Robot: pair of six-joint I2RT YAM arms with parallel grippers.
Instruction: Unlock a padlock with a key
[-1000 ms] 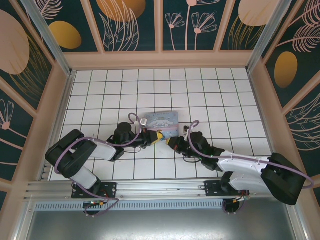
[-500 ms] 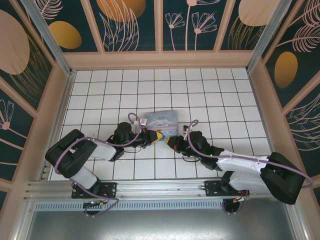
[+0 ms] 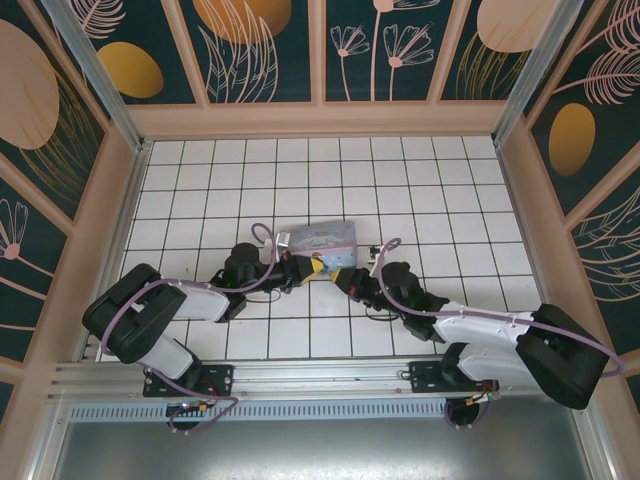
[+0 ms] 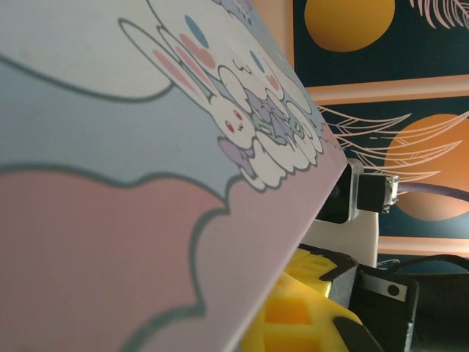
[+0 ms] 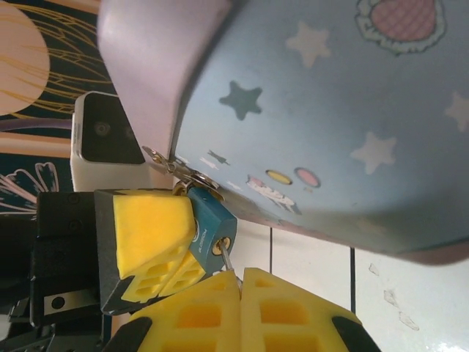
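Observation:
In the right wrist view the small dark-blue padlock (image 5: 211,233) hangs by its shackle from a metal clasp (image 5: 170,164) on the edge of the pastel cartoon box (image 5: 330,110). My left gripper (image 3: 313,268) is shut on the padlock body, its yellow fingers (image 5: 150,233) pressed against the lock's left side. The key (image 5: 230,261), a thin metal blade, sits in the keyhole at the lock's lower end. My right gripper (image 5: 240,277) is shut on the key just below the lock. In the left wrist view the box (image 4: 146,183) blocks the padlock, with a yellow finger (image 4: 308,312) below it.
The box (image 3: 320,238) lies tilted on the white tiled floor (image 3: 300,180), just beyond both grippers (image 3: 342,280). Wooden walls enclose the table on three sides. Purple cables loop over both wrists.
Both grippers have risen slightly, and the box has tipped up at the padlock end but stayed in about the same place. Both grips look unchanged.

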